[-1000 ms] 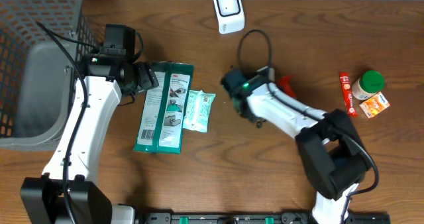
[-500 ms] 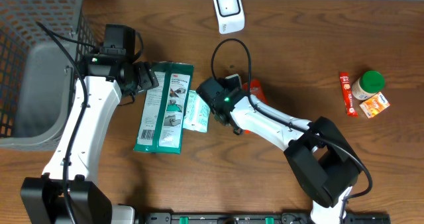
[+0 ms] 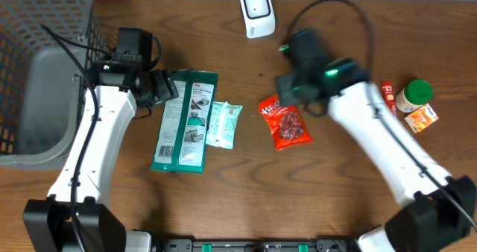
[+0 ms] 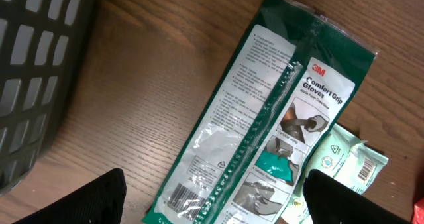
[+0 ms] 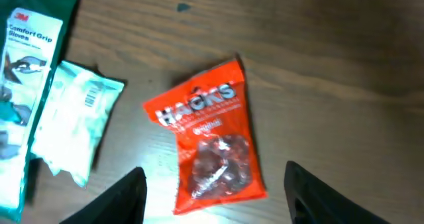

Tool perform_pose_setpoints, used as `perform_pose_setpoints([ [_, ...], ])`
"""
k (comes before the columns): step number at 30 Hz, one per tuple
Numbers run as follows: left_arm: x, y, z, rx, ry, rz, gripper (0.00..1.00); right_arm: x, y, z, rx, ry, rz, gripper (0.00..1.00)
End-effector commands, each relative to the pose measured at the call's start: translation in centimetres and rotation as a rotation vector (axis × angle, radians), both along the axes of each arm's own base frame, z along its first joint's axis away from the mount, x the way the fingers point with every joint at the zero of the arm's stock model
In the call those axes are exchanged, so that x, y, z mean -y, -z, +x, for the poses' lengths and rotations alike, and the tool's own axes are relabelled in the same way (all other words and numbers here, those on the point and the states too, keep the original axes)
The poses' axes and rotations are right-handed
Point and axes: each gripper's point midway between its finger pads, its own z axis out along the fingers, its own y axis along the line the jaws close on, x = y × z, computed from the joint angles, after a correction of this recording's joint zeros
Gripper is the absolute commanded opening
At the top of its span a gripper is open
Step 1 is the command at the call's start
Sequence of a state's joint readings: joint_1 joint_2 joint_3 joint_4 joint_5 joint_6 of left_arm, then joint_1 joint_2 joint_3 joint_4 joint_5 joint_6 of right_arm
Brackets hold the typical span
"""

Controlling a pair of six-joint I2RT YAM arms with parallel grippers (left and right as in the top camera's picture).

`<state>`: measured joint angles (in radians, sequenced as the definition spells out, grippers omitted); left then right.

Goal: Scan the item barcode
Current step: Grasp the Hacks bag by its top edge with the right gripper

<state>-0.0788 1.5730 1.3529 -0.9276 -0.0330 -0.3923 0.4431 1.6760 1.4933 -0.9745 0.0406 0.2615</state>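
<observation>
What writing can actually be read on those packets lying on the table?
"3M": on the green glove packet.
"Comfort Grip Gloves": on the same packet, beside the 3M mark.
"HACKS": on the red sweet bag, slightly blurred.
Fine print on the green glove packet and all print on the pale green packet: too small or blurred to read.

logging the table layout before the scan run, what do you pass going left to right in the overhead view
grey basket → green glove pack → pale wipes packet → red candy bag → red stick packet → green-lidded jar
</observation>
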Motion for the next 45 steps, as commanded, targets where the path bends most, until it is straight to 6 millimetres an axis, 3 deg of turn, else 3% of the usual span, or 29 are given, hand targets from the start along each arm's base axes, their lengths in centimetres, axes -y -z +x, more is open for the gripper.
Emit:
perform_pose_setpoints([
  [1, -0.3, -0.7, 0.3, 0.018, -0.003, 0.012, 0.86, -0.2, 1.7, -1.4, -0.141, -0.238, 0.203, 0.62],
  [7, -0.3, -0.7, 0.3, 0.018, -0.003, 0.013, 0.86, 2.3, 5.1, -0.7, -0.206, -0.211, 0.341, 0.6],
  [12, -0.3, -0.7, 0.3, 0.018, -0.003, 0.013, 0.86, 2.9, 8.3, -1.2, -0.236, -0.212, 0.374, 0.57],
  [16, -0.3, -0.7, 0.3, 0.018, -0.003, 0.012, 0.86, 2.6, 11.1, -1.8, -0.244, -0.217, 0.377, 0.5],
  [19, -0.3, -0.7, 0.3, 0.018, -0.003, 0.013, 0.86, 2.0, 12.8, -2.5, -0.24, -0.237, 0.375, 0.38],
  [22, -0.3, -0.7, 0.3, 0.018, -0.003, 0.013, 0.86, 1.6, 14.4, -3.2, -0.235, -0.233, 0.379, 0.38],
  [27, -0.3, -0.7, 0.3, 0.018, -0.003, 0.013, 0.86, 1.0, 16.1, -5.0, -0.264, -0.22, 0.385, 0.28],
  [28, -0.3, -0.7, 0.3, 0.018, -0.003, 0.013, 0.86, 0.8, 16.3, -5.5, -0.279, -0.227, 0.381, 0.33],
  [31, -0.3, -0.7, 0.3, 0.018, -0.003, 0.013, 0.86, 0.6, 16.6, -6.1, -0.294, -0.236, 0.364, 0.63],
  [32, -0.3, -0.7, 0.3, 0.018, -0.003, 0.013, 0.86, 0.6, 16.7, -6.0, -0.292, -0.236, 0.353, 0.66],
  [35, -0.3, -0.7, 0.3, 0.018, -0.003, 0.013, 0.86, 0.6, 16.3, -5.4, -0.278, -0.225, 0.352, 0.68],
  [41, -0.3, -0.7, 0.3, 0.018, -0.003, 0.012, 0.86, 0.6, 12.5, -3.4, -0.252, -0.187, 0.359, 0.76],
  [45, -0.3, -0.7, 0.3, 0.018, -0.003, 0.013, 0.86, 0.8, 12.5, -3.2, -0.25, -0.18, 0.352, 0.83],
])
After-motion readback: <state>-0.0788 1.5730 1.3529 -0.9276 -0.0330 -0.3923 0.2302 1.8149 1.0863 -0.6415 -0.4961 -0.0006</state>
